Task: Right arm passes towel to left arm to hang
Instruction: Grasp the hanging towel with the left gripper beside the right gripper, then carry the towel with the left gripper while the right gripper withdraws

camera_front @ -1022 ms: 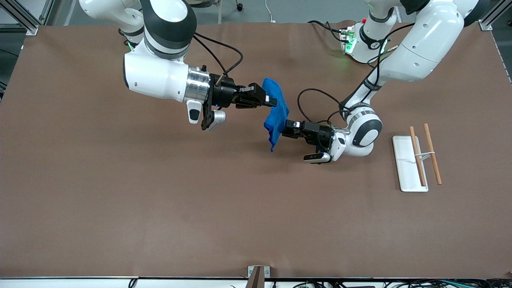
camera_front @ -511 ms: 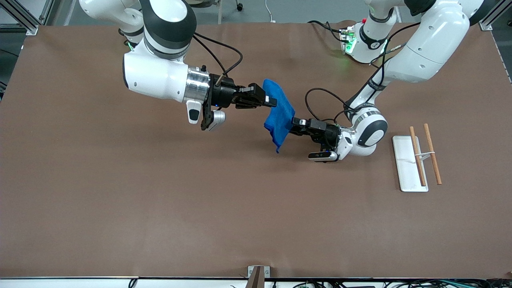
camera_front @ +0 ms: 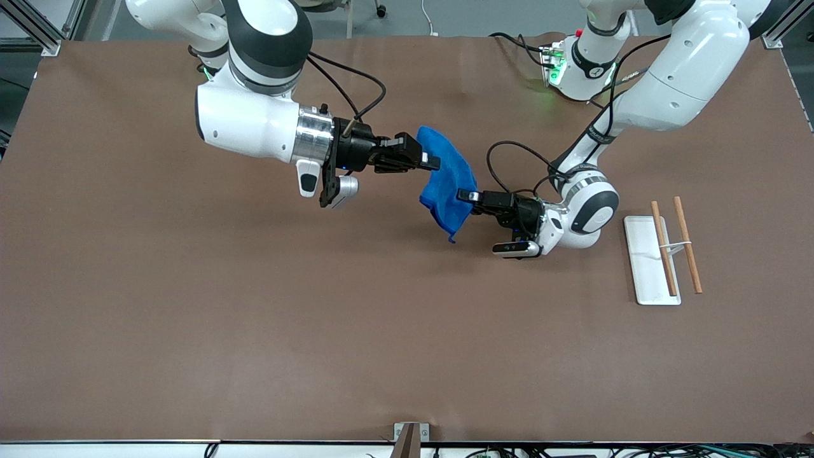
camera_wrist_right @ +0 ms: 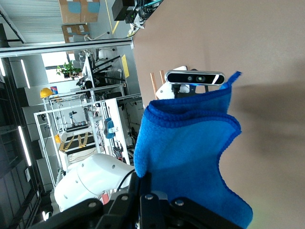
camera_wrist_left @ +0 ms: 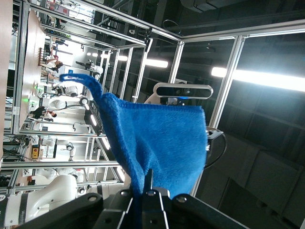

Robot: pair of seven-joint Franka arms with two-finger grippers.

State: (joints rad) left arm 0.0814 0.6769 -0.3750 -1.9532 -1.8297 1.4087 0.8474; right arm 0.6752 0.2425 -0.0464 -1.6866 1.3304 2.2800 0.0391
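Blue fleecy towel (camera_front: pixel 447 187), draped, pinched between right gripper (camera_front: pixel 431 162), left gripper (camera_front: pixel 466 194)

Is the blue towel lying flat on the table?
No, the towel hangs in the air over the table, pinched between the right claw and the left claw.
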